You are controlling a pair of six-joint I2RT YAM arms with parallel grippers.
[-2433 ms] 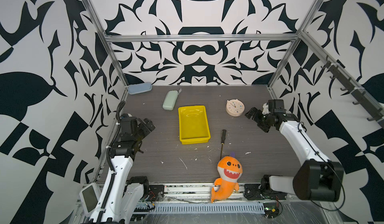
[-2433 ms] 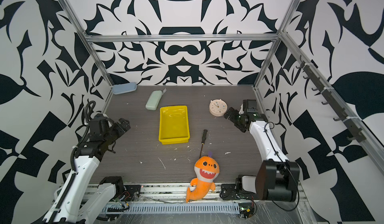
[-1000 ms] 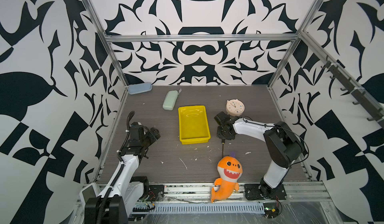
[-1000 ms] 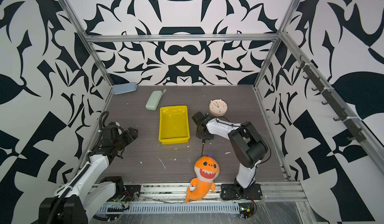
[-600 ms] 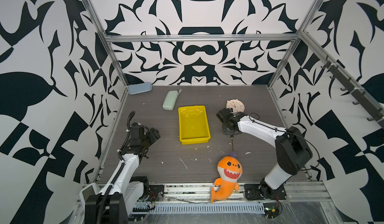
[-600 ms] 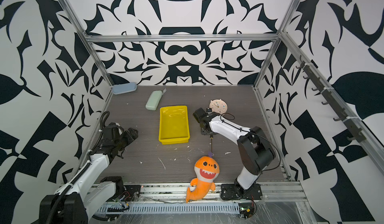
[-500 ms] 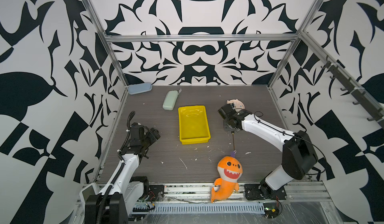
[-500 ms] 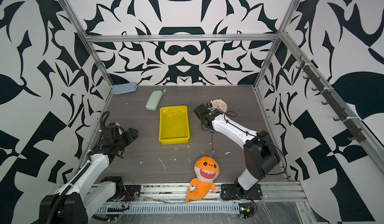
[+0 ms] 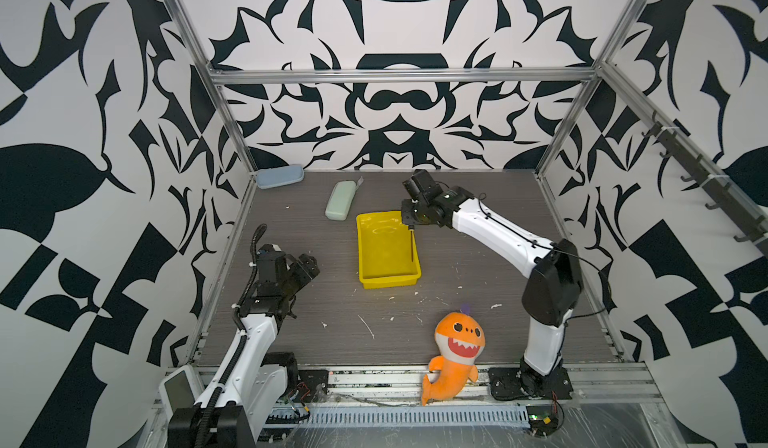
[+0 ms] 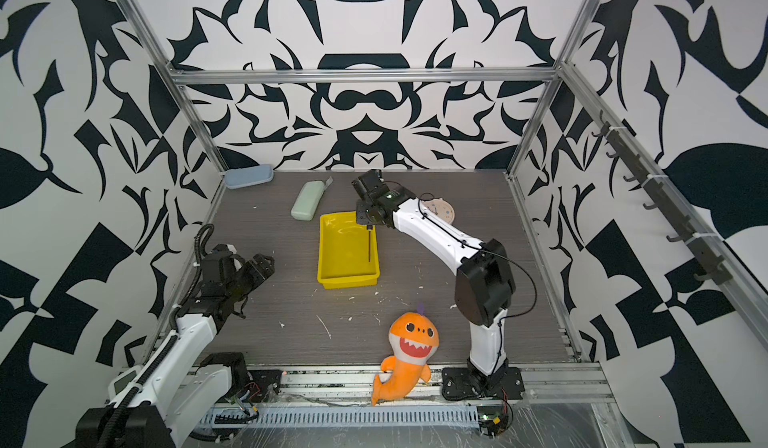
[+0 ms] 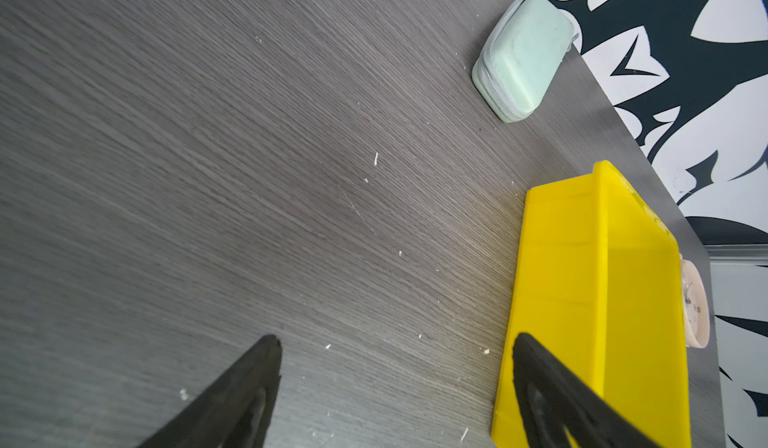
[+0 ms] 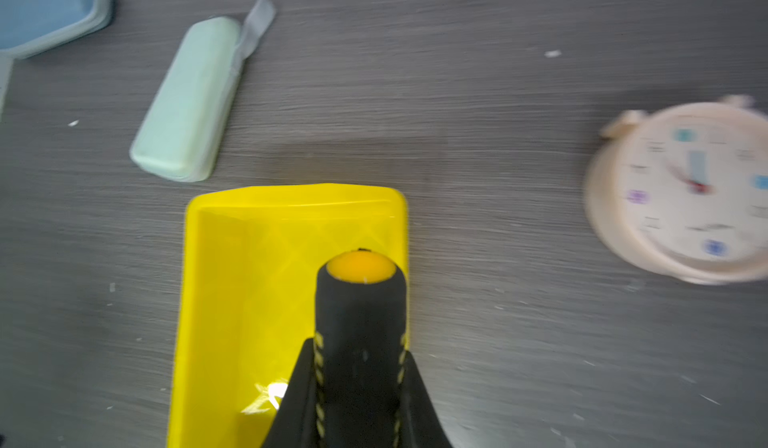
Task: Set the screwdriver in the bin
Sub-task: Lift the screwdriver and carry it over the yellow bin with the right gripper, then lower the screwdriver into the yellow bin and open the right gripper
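Note:
The yellow bin (image 9: 360, 254) (image 10: 322, 254) sits mid-table. My right gripper (image 9: 409, 220) (image 10: 368, 220) hangs over its far right corner, shut on the screwdriver. The thin dark shaft (image 9: 411, 244) (image 10: 369, 245) runs along the inside of the bin's right wall, toward the front. In the right wrist view the black handle with its yellow end cap (image 12: 360, 313) is clamped between the fingers (image 12: 298, 396), above the bin (image 12: 245, 284). I cannot tell whether the tip touches the bin floor. My left gripper (image 9: 305, 264) (image 11: 397, 342) stands open to the left of the bin (image 11: 598, 284), holding nothing.
A pale green case (image 9: 340, 205) (image 12: 187, 101) and a blue case (image 9: 279, 176) lie at the back left. A round cream clock (image 10: 441, 212) (image 12: 685, 192) sits right of the bin, partly behind the right arm. An orange shark plush (image 9: 456, 348) lies at the front edge.
The right gripper has picked the screwdriver up off the table in front and right of the bin and carried it back and left over the bin. The left arm has moved slightly right and toward the front.

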